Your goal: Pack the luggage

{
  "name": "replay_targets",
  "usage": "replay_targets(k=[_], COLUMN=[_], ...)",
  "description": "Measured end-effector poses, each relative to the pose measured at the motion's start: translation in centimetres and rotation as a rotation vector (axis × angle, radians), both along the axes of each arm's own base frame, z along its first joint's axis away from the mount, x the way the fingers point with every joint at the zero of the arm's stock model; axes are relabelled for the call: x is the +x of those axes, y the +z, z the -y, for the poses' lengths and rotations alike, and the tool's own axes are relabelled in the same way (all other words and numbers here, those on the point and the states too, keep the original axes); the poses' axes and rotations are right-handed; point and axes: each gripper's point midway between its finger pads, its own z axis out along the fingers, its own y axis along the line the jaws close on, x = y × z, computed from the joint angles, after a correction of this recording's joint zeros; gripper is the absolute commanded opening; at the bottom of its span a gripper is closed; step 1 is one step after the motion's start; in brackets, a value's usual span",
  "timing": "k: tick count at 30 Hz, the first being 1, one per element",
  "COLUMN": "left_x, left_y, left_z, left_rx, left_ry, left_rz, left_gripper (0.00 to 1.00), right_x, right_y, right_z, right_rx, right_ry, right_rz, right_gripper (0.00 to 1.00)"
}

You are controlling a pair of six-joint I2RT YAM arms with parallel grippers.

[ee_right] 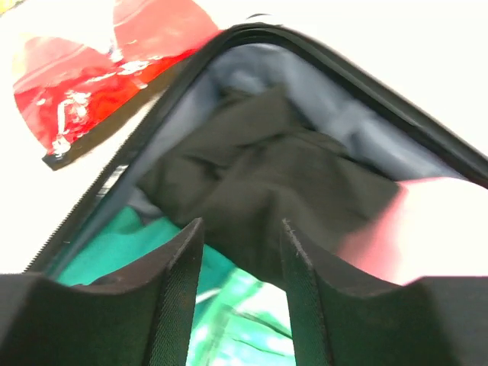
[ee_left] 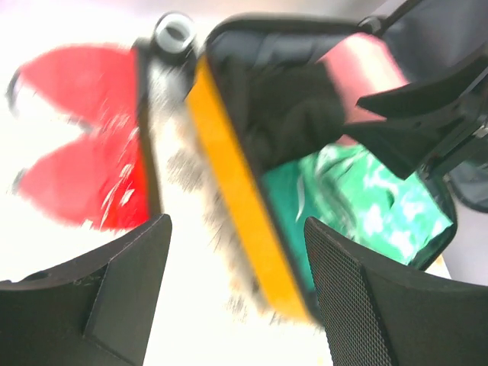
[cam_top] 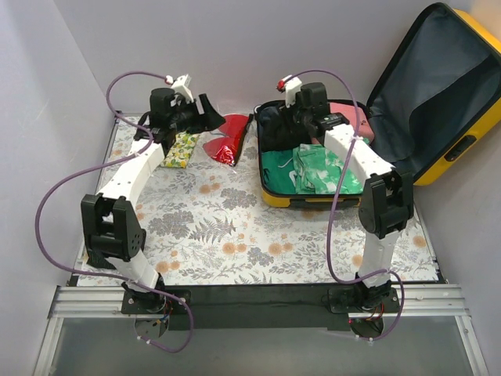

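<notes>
The yellow luggage [cam_top: 313, 200] lies open at the back right, its lid [cam_top: 438, 78] leaning up against the wall. Inside are a black garment [ee_right: 267, 175], a green patterned cloth [cam_top: 313, 168] and a pink item [cam_top: 354, 117]. My right gripper [ee_right: 240, 263] hovers open over the black garment, with nothing between its fingers. My left gripper [ee_left: 236, 282] is open and empty above the table, just left of the luggage's yellow side wall [ee_left: 236, 206]. A red glossy pouch [cam_top: 227, 137] lies on the table beside the left gripper [cam_top: 210, 116].
A yellow-green floral packet [cam_top: 182, 149] lies on the flower-print tablecloth [cam_top: 235, 227] under my left forearm. Grey walls close in the left, the back and the right. The right arm's fingers [ee_left: 427, 114] show in the left wrist view above the luggage.
</notes>
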Motion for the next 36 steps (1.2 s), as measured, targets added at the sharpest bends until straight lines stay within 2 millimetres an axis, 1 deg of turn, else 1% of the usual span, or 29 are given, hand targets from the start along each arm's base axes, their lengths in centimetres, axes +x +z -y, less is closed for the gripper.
replay_targets(k=[2,4,5,7,9,10,11,13,14,15,16,17,18,20,22,23,26,29,30,32,33,34,36], left_x=[-1.0,-1.9,-2.3,-3.2,-4.4,-5.2,-6.0,-8.0,-8.9,-9.9,-11.6,-12.6,-13.7,-16.4,-19.5,-20.8,-24.8,-28.0,-29.0,-30.9,-31.6,-32.2,-33.0], left_y=[-1.5,-3.2,-4.1,-5.6,-6.7,-7.1,-7.5,-8.0,-8.2,-8.4,-8.8,-9.1,-9.6,-11.0,-12.9,-13.7,-15.8,-17.7,-18.5,-20.1,-20.9,-21.7,-22.8], left_z=[-2.3,-4.1,-5.2,-7.3,-9.7,-11.3,-12.7,-15.8,-16.5,-18.6,-21.0,-22.2,-23.2,-24.7,-26.1,-26.7,-28.3,-28.9,-28.9,-28.7,-28.6,-28.5,-28.1], left_rx=[0.004,0.011,0.018,0.035,0.061,0.076,0.091,0.132,0.156,0.18,0.237,0.274,0.312,0.378,0.443,0.469,0.541,0.592,0.606,0.623,0.629,0.634,0.63], left_ry=[0.031,0.053,0.064,0.083,0.101,0.113,0.125,0.146,0.137,0.158,0.165,0.162,0.148,0.112,0.06,0.036,-0.041,-0.115,-0.142,-0.19,-0.208,-0.219,-0.239], left_rz=[-0.049,-0.108,-0.14,-0.2,-0.247,-0.268,-0.288,-0.316,-0.326,-0.339,-0.354,-0.365,-0.381,-0.433,-0.511,-0.544,-0.644,-0.728,-0.753,-0.804,-0.821,-0.836,-0.861], left_gripper=[0.69,0.71,0.73,0.76,0.78,0.78,0.78,0.78,0.78,0.78,0.77,0.77,0.77,0.77,0.77,0.77,0.75,0.72,0.71,0.69,0.67,0.64,0.61], right_x=[-0.3,0.2,0.5,1.3,1.7,1.8,2.1,2.7,2.9,3.1,3.3,3.3,3.2,2.9,2.3,2.0,0.4,-1.9,-3.0,-4.9,-5.8,-6.6,-8.0], right_y=[-1.1,-3.2,-4.3,-7.6,-10.9,-12.4,-13.5,-13.5,-13.1,-12.6,-12.1,-12.0,-11.8,-11.5,-10.5,-9.6,-5.4,0.8,3.1,6.2,7.4,8.2,8.5], right_z=[-1.3,-1.7,-1.4,-0.2,1.4,2.0,2.3,2.1,2.0,1.9,1.5,1.4,1.3,1.1,0.9,0.8,0.5,0.1,0.0,-0.1,-0.2,-0.2,-0.4], right_rx=[-0.025,-0.06,-0.078,-0.122,-0.158,-0.17,-0.171,-0.159,-0.158,-0.153,-0.148,-0.142,-0.137,-0.126,-0.112,-0.101,-0.043,0.044,0.08,0.131,0.155,0.175,0.202], right_ry=[0.021,0.015,0.008,-0.021,-0.044,-0.051,-0.052,-0.044,-0.043,-0.042,-0.032,-0.03,-0.025,-0.009,0.004,0.011,0.039,0.076,0.088,0.115,0.129,0.14,0.159], right_rz=[-0.009,-0.026,-0.039,-0.083,-0.134,-0.16,-0.174,-0.16,-0.155,-0.149,-0.144,-0.146,-0.146,-0.152,-0.157,-0.154,-0.115,-0.036,-0.009,0.032,0.047,0.052,0.041], right_gripper=[0.48,0.48,0.5,0.52,0.6,0.63,0.69,0.75,0.81,0.84,0.89,0.91,0.94,0.98,0.98,0.98,0.98,0.98,0.98,0.98,0.99,0.98,0.98])
